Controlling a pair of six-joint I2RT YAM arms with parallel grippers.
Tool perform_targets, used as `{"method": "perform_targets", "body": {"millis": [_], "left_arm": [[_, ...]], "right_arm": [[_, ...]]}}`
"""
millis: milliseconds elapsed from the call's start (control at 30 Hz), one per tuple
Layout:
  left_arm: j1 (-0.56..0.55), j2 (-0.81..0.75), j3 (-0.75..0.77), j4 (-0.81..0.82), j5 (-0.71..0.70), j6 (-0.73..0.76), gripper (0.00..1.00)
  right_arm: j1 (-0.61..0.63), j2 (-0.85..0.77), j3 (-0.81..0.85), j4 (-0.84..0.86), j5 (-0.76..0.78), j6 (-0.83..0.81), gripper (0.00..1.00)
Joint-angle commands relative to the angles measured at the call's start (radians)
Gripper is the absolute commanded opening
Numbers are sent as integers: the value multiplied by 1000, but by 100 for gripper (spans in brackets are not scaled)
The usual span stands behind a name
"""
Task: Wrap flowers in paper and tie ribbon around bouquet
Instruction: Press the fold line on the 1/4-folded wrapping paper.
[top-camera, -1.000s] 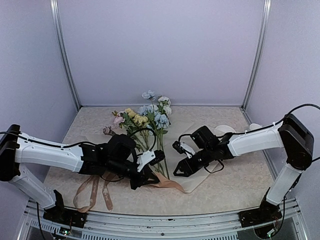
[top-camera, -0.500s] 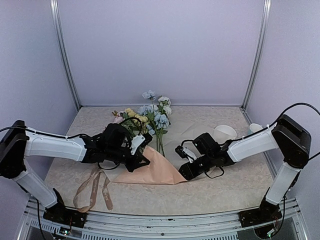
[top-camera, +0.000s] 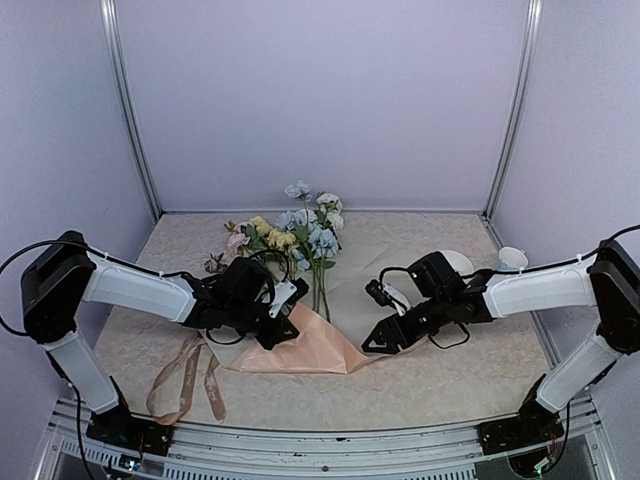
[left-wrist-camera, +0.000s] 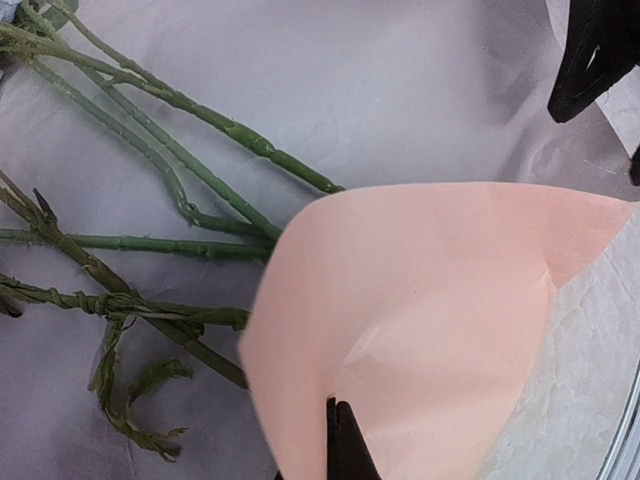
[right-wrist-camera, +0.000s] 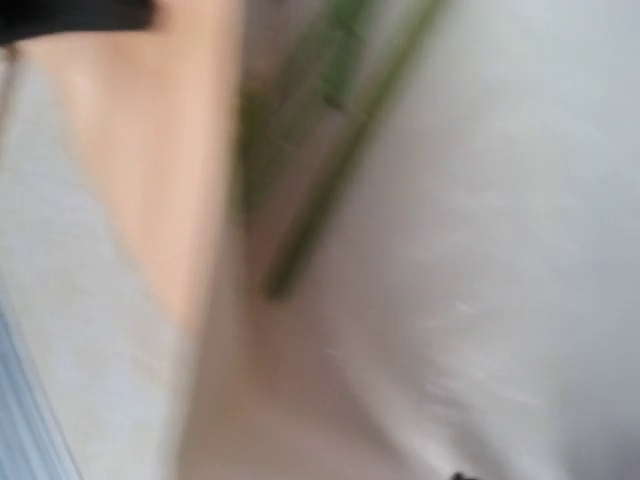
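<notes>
The flowers (top-camera: 290, 235) lie at the back middle of the table, with their green stems (left-wrist-camera: 150, 150) running forward. The peach paper (top-camera: 315, 350) is folded over into a cone-like flap covering the stem ends (left-wrist-camera: 430, 330). My left gripper (top-camera: 275, 325) is shut on the paper's edge, its black tips (left-wrist-camera: 345, 445) pinching the sheet from below. My right gripper (top-camera: 380, 340) stands open just off the paper's right corner, holding nothing. Its wrist view is blurred and shows paper, stems, the table and the metal rail. The ribbon (top-camera: 185, 375) lies loose at the front left.
Two white cups (top-camera: 452, 262) (top-camera: 512, 257) stand at the right behind my right arm. A crinkled pale cloth (top-camera: 450, 380) covers the table. Metal frame posts stand at the back corners and a rail runs along the front edge.
My left gripper has carried the paper's edge down and back-left, folding the sheet over the stems. My right gripper has drawn slightly right, away from the paper's corner.
</notes>
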Motion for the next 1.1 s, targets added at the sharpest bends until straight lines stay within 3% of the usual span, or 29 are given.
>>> {"method": "perform_targets", "body": {"millis": [0,167,433,600,767,1067], "left_arm": [[7,19,21,32,3,11,0],[7,22,17,31,6,10,0],[8,37,16,28,-14,9,0],[8,47,19,21,-22,16,0],[8,53,24,3,-46,31,0],[8,46,25,-3,-52,49,0]], "right_arm": [[-2,-19,-2,95,-162,-41,61],[12,38,4,172,-197,-59,68],[41,71,-55,176,-244,-101,63],[41,84,-61,131,-140,-80,37],[32,117,-62,76,-105,-24,19],[-11,148,-17,-78,-49,32,6]]}}
